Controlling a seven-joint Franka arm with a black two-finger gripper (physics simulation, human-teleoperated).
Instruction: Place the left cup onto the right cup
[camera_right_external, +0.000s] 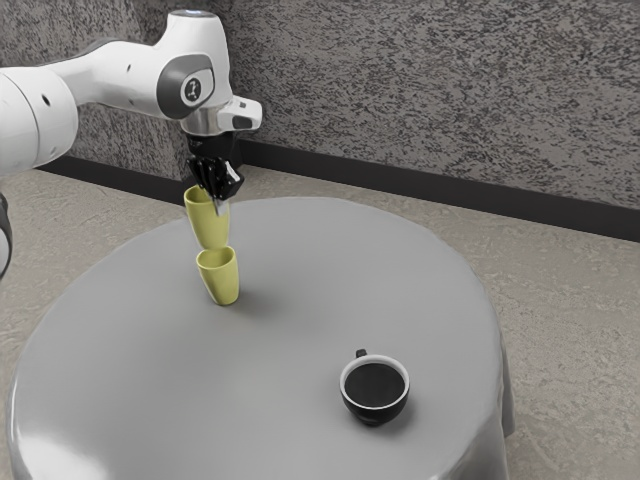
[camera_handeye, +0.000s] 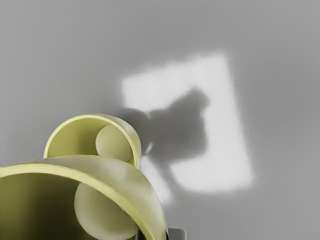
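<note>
- A Franka arm's black tool pinches the rim of a yellow-green cup, one finger inside the wall and one outside, and holds it clear of the grey worktop.
- The held cup hangs slightly tilted directly over its twin, the standing cup, at the far left of the worktop. Its base is at the standing cup's mouth, but whether the two touch cannot be told.
- A black cup with dark contents sits well apart, near and to the right.
- The cups look light, stiff and smooth-walled. A rim pinch probably lets the cup swing or slip, so a slow, level descent seems wise.
- The exterior view shows the grip, the tilt and the black cup.
- The wrist view looks down into both mouths. The held cup overlaps the standing cup, off-centre, beside a bright patch of light on the worktop.
</note>
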